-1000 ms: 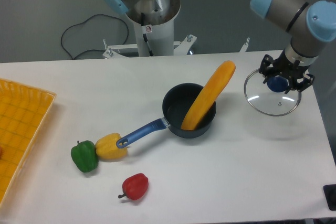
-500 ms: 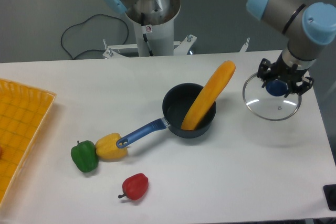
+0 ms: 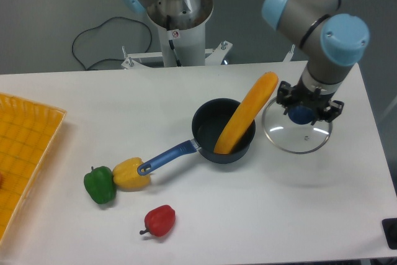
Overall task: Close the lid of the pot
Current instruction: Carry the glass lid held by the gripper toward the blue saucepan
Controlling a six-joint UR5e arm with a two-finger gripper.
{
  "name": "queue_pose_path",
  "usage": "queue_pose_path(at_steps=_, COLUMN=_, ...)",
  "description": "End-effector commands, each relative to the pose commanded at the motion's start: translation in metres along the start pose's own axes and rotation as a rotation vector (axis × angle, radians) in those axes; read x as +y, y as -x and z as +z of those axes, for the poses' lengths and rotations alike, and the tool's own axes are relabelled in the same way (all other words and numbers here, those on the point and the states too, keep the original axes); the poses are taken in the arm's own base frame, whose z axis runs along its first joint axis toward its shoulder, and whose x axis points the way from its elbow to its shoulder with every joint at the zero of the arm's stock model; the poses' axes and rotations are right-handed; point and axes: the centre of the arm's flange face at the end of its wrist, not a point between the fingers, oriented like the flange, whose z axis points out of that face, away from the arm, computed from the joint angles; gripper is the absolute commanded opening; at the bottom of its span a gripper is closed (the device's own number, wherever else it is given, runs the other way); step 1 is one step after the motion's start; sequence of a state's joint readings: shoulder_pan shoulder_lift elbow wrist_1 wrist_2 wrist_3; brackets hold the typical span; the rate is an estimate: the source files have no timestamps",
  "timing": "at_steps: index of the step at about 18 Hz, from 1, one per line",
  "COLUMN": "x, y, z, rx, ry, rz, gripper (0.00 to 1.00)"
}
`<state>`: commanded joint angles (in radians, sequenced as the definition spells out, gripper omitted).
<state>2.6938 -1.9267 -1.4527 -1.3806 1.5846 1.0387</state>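
Fingers [image 3: 308,110] grasping lid [image 3: 296,132] knob, partly hidden; pot [image 3: 223,131] beside, uncovered

The orange tray [image 3: 28,147] is cut off by the left edge. The gripper [image 3: 303,113] hides part of the lid's blue knob [image 3: 302,115]. A dark object [image 3: 391,233] at the lower right corner is cropped, unidentifiable

The round clear glass lid with a thin metal rim and blue knob [image 3: 296,130] hangs roughly level just under the gripper [image 3: 304,113], whose fingers close on the knob, above the worktop. The small round dark blue-black pot [image 3: 222,131] stands upright and uncovered just to the side of the gripper, toward the frame's left, its long blue handle with a loop hole pointing away from the gripper.
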Motion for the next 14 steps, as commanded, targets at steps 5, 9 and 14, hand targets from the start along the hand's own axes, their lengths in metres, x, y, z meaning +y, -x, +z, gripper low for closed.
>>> queue_pose_path(at_steps=5, x=-0.020, y=-0.026, z=0.000, rx=0.014, ry=0.017, rz=0.011, gripper=0.51)
queue_pose_path(at_steps=9, x=-0.021, y=-0.055, z=-0.004, rx=0.016, ry=0.024, rz=0.023, gripper=0.51)
queue_pose_path(at_steps=14, x=-0.020, y=-0.078, z=0.001, rx=0.027, ry=0.040, rz=0.027, gripper=0.51)
